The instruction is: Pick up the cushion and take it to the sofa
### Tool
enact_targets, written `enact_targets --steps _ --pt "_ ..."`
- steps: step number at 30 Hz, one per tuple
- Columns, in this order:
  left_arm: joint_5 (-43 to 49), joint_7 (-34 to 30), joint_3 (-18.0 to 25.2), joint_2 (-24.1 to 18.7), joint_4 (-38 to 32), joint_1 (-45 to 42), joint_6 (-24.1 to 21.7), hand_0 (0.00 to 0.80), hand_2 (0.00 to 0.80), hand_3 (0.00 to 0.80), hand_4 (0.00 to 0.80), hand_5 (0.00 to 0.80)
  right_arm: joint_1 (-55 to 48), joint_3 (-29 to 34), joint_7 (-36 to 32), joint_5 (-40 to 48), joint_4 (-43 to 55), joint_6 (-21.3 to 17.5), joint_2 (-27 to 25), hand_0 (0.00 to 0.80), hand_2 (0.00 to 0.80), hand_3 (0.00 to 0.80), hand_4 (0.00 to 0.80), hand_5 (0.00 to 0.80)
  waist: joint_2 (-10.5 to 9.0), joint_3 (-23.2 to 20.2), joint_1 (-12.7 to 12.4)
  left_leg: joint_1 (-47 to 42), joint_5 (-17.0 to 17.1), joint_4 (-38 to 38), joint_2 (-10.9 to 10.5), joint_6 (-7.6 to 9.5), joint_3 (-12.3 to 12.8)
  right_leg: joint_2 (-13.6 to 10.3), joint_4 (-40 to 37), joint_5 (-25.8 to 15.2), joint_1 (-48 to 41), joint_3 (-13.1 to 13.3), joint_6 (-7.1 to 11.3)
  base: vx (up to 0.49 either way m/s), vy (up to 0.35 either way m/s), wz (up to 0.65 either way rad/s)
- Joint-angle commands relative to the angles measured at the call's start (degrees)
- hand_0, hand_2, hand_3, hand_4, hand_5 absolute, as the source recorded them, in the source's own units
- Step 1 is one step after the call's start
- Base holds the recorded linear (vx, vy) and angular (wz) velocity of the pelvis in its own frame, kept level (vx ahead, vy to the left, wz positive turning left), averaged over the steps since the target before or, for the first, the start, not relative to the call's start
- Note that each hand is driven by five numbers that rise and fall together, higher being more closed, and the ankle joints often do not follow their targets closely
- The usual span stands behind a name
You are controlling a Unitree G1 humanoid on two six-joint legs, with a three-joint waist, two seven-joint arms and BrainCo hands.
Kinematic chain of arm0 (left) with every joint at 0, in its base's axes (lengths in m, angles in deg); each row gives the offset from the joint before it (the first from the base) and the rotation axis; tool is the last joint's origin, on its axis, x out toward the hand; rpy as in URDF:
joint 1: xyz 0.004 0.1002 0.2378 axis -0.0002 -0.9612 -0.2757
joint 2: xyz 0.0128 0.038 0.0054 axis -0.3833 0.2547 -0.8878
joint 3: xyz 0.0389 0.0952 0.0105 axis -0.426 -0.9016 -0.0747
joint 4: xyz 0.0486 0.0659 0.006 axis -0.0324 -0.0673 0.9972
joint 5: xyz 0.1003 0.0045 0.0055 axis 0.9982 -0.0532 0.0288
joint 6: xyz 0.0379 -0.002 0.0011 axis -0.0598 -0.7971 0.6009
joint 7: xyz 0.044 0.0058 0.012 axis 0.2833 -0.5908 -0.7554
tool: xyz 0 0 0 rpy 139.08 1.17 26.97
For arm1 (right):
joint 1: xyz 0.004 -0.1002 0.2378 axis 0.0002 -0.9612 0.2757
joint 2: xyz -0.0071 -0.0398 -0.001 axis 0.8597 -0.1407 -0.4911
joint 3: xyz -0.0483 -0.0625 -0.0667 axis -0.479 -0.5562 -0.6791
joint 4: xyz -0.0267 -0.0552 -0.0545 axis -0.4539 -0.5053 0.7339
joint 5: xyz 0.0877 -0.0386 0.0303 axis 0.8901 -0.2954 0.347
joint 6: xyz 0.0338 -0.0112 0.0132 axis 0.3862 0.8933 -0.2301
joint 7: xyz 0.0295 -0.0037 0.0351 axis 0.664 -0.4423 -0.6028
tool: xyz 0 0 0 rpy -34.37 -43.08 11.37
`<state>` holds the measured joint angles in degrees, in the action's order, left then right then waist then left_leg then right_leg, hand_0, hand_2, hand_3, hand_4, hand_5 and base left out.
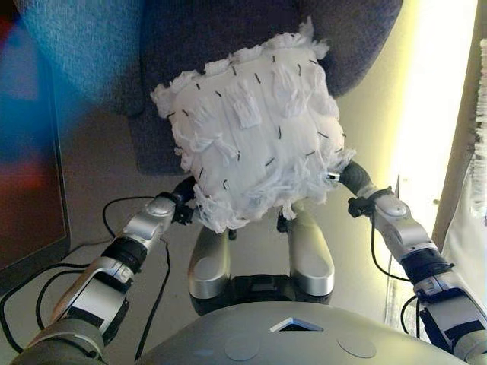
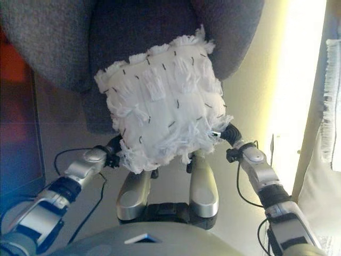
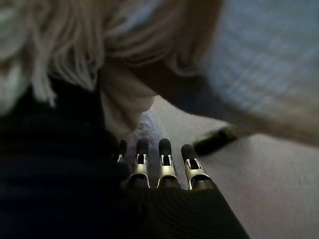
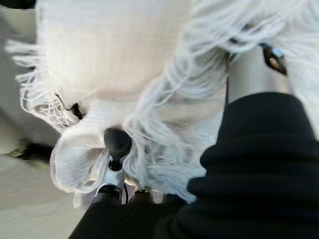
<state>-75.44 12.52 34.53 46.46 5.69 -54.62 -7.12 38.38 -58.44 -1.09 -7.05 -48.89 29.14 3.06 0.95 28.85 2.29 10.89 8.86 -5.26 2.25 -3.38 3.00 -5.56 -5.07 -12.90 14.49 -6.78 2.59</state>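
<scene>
A white tufted cushion (image 1: 255, 129) with short dark flecks is held up between my two hands, in front of the grey sofa (image 1: 190, 38) that fills the top of the eye views. My left hand (image 1: 183, 199) is at the cushion's lower left edge. The left wrist view shows its fingers (image 3: 164, 169) straight, with the cushion's fringe (image 3: 50, 50) above them. My right hand (image 1: 354, 176) presses the cushion's lower right side, and in the right wrist view the cushion's tufts (image 4: 114, 50) cover only part of that hand (image 4: 264, 164).
A dark reddish panel (image 1: 23, 205) stands at the left. A white fringed cloth (image 1: 475, 152) hangs along the right edge, beside a brightly lit strip of pale floor (image 1: 434, 91). The sofa's front edge is close ahead.
</scene>
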Motion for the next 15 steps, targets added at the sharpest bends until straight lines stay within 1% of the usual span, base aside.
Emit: enact_targets --steps 1,3,4,7,11,15 --pt "-6.4 -7.4 -0.9 1.7 -7.2 -2.8 -1.7 0.0 0.0 0.0 0.0 0.0 -0.8 -3.3 -8.1 3.4 10.5 -3.3 2.2 0.0 0.0 0.0 0.0 0.0 -1.55 -8.5 -0.9 -2.2 -8.6 3.6 -1.3 -0.2 0.1 -3.8 3.1 6.4 -2.4 0.1 6.57 0.126 0.012 -0.01" --pt "-9.4 -8.4 1.1 1.1 -11.4 -4.7 -0.8 0.0 0.0 0.0 0.0 0.0 -2.6 -2.2 -9.5 4.3 13.1 -3.2 1.9 0.0 0.0 0.0 0.0 0.0 -1.6 -9.8 -0.9 -3.5 -8.8 3.6 -1.1 -0.14 0.2 -3.7 2.9 6.9 -3.9 0.0 6.35 0.12 0.005 -0.02" --pt "-12.4 -9.3 2.7 0.7 -15.1 -6.3 0.1 0.0 0.0 0.0 0.0 0.0 -4.0 -1.1 -10.9 5.0 15.4 -3.2 1.6 0.0 0.0 0.0 0.0 0.0 -1.64 -10.7 -0.9 -4.4 -9.0 3.7 -1.0 -0.08 0.4 -3.6 2.8 7.2 -5.0 0.0 6.15 0.13 0.0 -0.01" --pt "-18.5 -12.2 5.1 0.4 -21.3 -9.3 0.9 0.0 0.0 0.0 0.0 0.0 -6.4 0.7 -13.8 6.6 18.4 -4.5 1.4 0.0 0.0 0.0 0.0 0.0 -1.59 -12.8 -1.0 -6.3 -9.5 3.6 -0.8 0.09 0.5 -3.5 2.5 7.9 -7.2 -0.1 5.82 0.129 0.004 0.0" --pt "-23.1 -13.9 5.8 0.7 -26.6 -12.1 1.1 0.0 0.0 0.0 0.0 0.0 -8.2 1.8 -16.2 9.0 22.0 -5.6 1.2 0.0 0.0 0.0 0.0 0.0 -1.71 -15.4 -1.2 -8.9 -10.1 3.3 -0.8 0.3 0.4 -3.3 2.1 8.6 -10.1 -0.2 5.74 0.142 -0.005 -0.01" --pt "-31.5 -17.7 8.4 1.6 -31.2 -14.6 1.0 0.0 0.0 0.0 0.0 0.0 -9.9 3.3 -19.5 12.7 26.3 -6.5 1.0 0.0 0.0 0.0 0.0 0.0 -1.73 -17.9 -1.5 -11.6 -10.6 2.5 -0.7 0.46 0.5 -3.3 1.4 9.0 -12.8 -0.2 5.72 0.129 0.007 -0.01"
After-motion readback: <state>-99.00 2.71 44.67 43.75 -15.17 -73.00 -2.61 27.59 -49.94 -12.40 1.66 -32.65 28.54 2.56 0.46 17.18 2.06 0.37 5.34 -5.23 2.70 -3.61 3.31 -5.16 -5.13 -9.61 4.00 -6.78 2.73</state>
